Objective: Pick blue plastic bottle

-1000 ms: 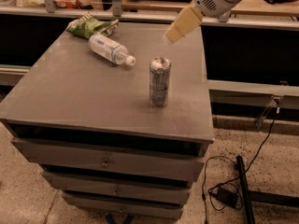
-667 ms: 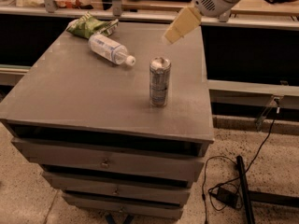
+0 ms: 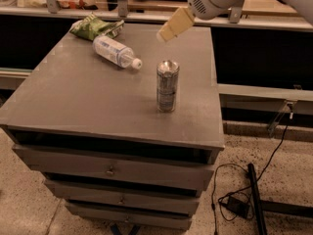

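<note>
End effector (image 3: 165, 33) hangs above the cabinet (image 3: 73, 102), bottle (image 3: 115, 52) at its left, can (image 3: 167, 84) in front.

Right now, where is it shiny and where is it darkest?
Camera view: the can glints most on its top, and the bottle shows a soft shine. Darkest is the shadowed gap under the top of the table. The gripper, pale and well lit, hangs above the table's far side, beyond the can.
</note>
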Robot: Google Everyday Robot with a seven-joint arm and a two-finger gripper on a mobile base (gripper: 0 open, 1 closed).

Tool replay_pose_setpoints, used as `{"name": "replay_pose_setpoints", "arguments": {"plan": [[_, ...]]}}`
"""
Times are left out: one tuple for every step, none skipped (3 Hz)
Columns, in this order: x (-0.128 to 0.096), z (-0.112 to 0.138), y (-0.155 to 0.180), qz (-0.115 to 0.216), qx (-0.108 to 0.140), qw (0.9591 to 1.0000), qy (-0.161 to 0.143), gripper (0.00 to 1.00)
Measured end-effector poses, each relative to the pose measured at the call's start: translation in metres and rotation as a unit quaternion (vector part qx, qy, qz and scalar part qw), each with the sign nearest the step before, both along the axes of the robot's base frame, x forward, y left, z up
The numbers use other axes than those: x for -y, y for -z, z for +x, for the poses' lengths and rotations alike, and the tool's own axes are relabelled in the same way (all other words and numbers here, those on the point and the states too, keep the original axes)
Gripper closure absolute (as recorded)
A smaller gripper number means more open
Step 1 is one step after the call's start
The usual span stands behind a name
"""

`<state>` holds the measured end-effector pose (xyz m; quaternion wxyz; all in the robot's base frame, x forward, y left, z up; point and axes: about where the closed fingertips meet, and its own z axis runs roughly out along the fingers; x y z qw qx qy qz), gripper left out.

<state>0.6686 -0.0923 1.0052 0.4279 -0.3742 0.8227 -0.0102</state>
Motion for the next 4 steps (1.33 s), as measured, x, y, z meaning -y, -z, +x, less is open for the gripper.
{"name": "replay_pose_setpoints", "arguments": {"plan": [[-0.022,0.027,0.012,0.018,0.000,0.9998,-0.009,0.00],[-0.052,0.049,0.029,0.028,-0.009,0.9984,-0.048,0.00],[-0.080,0.064,0.052,0.039,-0.017,0.9960,-0.079,0.00],[-0.095,0.071,0.071,0.054,-0.008,0.9959,-0.072,0.00]]}}
